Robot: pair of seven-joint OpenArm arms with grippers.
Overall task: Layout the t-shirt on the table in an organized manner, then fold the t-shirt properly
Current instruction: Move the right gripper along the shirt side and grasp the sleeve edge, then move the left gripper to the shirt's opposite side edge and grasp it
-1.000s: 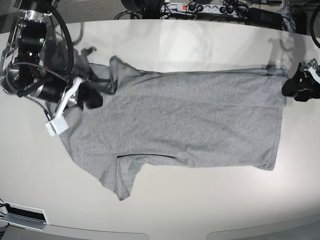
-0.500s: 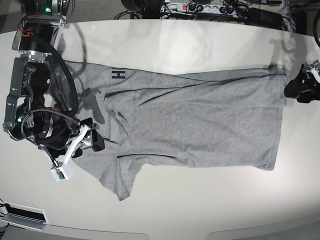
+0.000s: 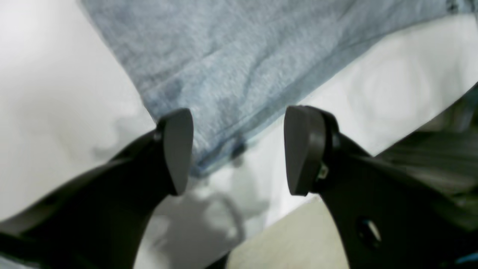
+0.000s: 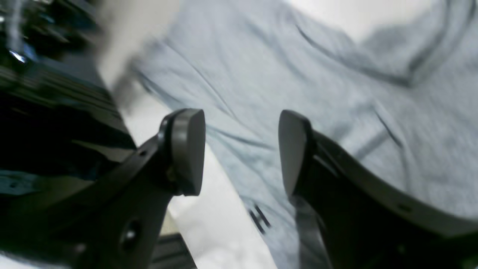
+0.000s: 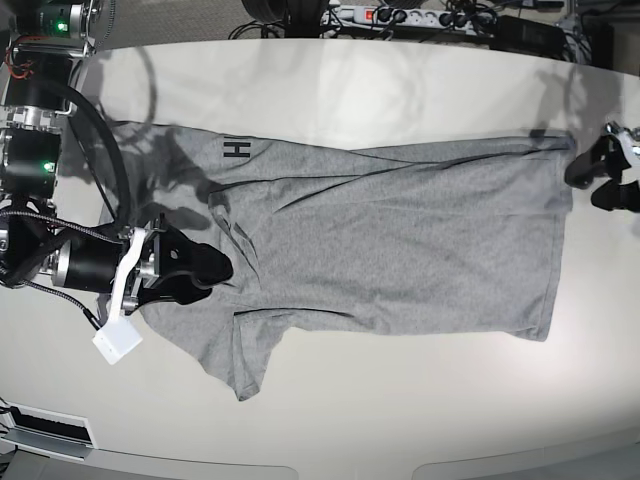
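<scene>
Around the t-shirt point(image 5: 400, 240) the surface point(image 5: 420, 410) lies bare along the whole 6 o'clock side and across a broad band at 12 o'clock, wide enough for a gripper to pass. At 12 o'clock beyond the rim, a power strip point(image 5: 420, 15) and cables crowd the edge. At 9 o'clock the right gripper point(image 5: 215, 268) and its arm sit over the cloth, blocking that side. At 3 o'clock the left gripper point(image 5: 600, 180) hangs by the hem corner, seemingly just clear of it.

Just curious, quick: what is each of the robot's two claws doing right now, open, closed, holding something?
Left gripper: open, holding nothing, over a corner of the t-shirt.
Right gripper: open, holding nothing, above the t-shirt.
</scene>
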